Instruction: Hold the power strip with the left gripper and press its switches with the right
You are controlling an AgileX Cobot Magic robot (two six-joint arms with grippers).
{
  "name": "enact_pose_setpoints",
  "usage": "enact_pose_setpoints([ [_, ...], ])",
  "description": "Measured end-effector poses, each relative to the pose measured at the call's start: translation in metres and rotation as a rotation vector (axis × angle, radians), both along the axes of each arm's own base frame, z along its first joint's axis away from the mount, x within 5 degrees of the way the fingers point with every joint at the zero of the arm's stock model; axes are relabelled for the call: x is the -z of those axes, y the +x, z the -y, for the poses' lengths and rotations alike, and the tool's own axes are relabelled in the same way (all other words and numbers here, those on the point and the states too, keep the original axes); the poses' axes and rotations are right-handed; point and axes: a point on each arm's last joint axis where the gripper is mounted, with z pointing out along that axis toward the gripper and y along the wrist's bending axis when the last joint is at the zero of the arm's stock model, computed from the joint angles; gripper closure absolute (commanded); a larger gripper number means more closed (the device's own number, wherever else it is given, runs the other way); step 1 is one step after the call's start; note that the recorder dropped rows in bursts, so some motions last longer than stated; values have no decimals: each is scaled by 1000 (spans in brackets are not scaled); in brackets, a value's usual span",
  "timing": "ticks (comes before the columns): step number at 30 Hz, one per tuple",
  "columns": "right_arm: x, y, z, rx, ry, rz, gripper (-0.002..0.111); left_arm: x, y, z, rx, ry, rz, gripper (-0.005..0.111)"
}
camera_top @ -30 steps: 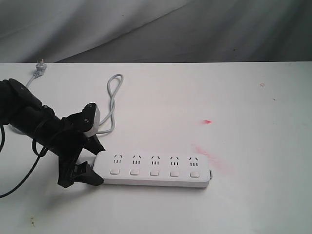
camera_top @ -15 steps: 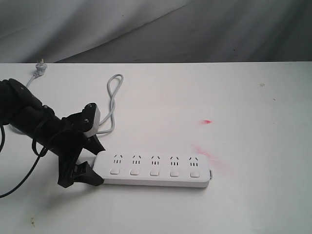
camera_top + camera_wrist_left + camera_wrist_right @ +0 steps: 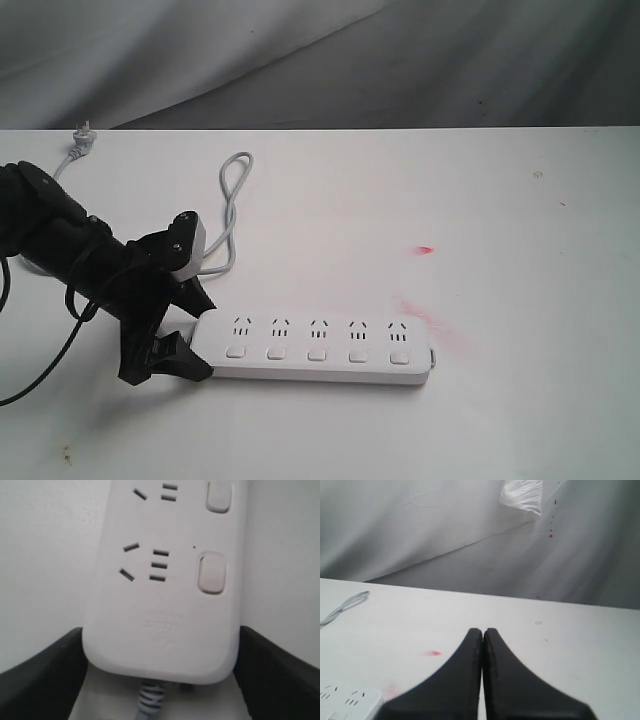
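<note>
The long white power strip [image 3: 320,345] lies flat near the table's front, socket groups up. Its switches [image 3: 316,353] form a row of five small square buttons along the near side. My left gripper [image 3: 203,338] straddles the strip's cord end, one black finger against each long side. In the left wrist view the strip [image 3: 160,605] fills the gap between the fingers [image 3: 45,675], both touching it, with one button [image 3: 212,573] close by. My right gripper [image 3: 483,630] is shut and empty, held above the table beyond the strip's far end [image 3: 345,700]. It does not show in the exterior view.
The grey cord [image 3: 232,200] loops behind the left arm and runs to a plug [image 3: 82,135] at the table's back left edge. Red smudges [image 3: 426,249] mark the white table [image 3: 520,220] near the strip's right end. A grey cloth backdrop hangs behind.
</note>
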Motion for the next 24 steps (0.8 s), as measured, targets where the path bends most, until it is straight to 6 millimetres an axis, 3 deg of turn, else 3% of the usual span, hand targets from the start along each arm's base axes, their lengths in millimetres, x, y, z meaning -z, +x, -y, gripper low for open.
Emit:
enact_pose_setpoints([
  [3, -4, -2, 0, -2, -2, -58, 108, 0, 0, 0, 1, 0, 1, 57],
  [6, -22, -7, 0, -7, -13, -129, 108, 0, 0, 0, 1, 0, 1, 57],
  [11, -70, -10, 0, -10, -25, -186, 108, 0, 0, 0, 1, 0, 1, 57],
  [16, -107, 12, -3, -10, -33, -231, 108, 0, 0, 0, 2, 0, 1, 57],
  [20, -112, 37, -10, -33, 26, -335, 108, 0, 0, 0, 2, 0, 1, 57],
  [24, -96, 67, -25, -91, 75, -515, 108, 0, 0, 0, 2, 0, 1, 57],
])
